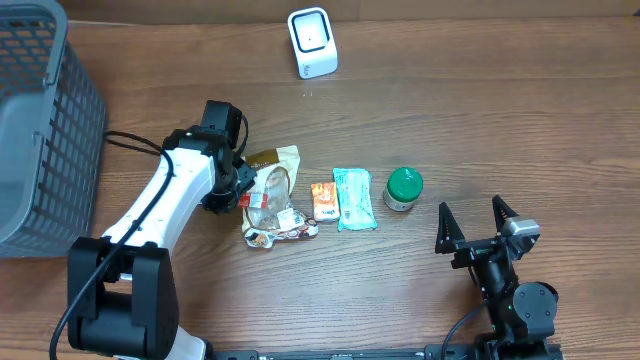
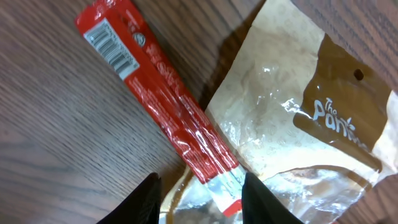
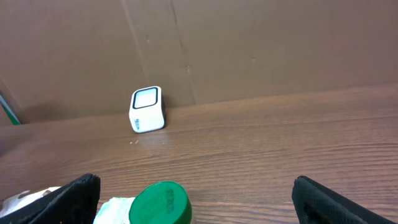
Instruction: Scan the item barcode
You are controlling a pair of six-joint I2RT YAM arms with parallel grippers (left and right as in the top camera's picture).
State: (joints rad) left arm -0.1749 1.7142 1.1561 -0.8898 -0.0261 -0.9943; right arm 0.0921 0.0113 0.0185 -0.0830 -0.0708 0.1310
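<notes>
Though unseen overhead, barcode (image 2: 112, 48) on red stick (image 2: 168, 102) shows at left wrist.

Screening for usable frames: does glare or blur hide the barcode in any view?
Left wrist: barcode on the red stick pack is sharp and readable; glare streaks the tan pouch. Overhead: even light, print too small to read. Right wrist: white scanner clear, green lid cropped.

Red stick packet (image 2: 163, 93), barcode face up, lower end between the jaws, against tan snack bag (image 2: 298, 124).
</notes>
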